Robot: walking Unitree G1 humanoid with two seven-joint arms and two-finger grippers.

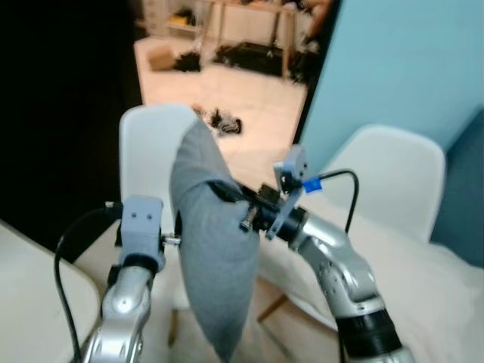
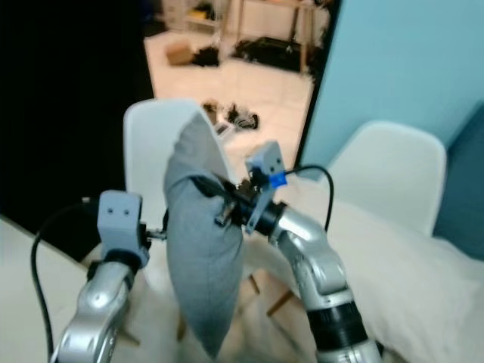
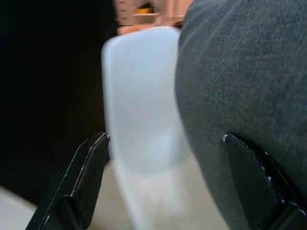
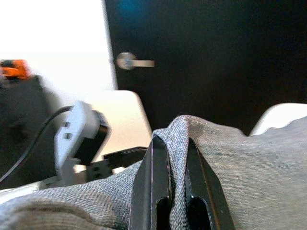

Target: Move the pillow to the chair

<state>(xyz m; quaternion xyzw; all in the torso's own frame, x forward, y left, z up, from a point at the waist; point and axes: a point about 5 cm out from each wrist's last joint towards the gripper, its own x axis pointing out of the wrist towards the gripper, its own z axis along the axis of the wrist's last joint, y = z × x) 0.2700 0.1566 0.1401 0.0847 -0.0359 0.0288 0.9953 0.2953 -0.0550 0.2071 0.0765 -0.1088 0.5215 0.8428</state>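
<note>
The grey pillow (image 1: 212,249) is hanging upright in the air between the two arms, in front of a white chair (image 1: 147,144) whose tall back is rising just behind it. The right gripper (image 4: 170,191) is pinching a fold of the pillow's fabric near its upper edge — in the right wrist view the two black fingers (image 4: 151,187) are lying close together with grey cloth bunched between them, so the jaws are narrow and holding the pillow. The left gripper (image 3: 168,182) is sitting at the pillow's other side; in the left wrist view its jaws are standing wide, one finger (image 3: 249,177) lying against the grey fabric and the other finger (image 3: 86,177) well apart from it, with the chair back showing pale between them. Whether that finger is pressing into the cloth or only touching it cannot be told.

A second white chair (image 1: 393,178) is standing to the robot's right, beside a light blue wall (image 1: 408,68). A third white chair (image 1: 38,302) is showing at the lower left of the head views. Beyond the chair back, a doorway is opening onto a tiled floor (image 1: 242,91) scattered with dark objects too blurred to identify. In the right wrist view a dark door (image 4: 216,57) with a metal lever handle (image 4: 134,62) is showing behind the pillow.
</note>
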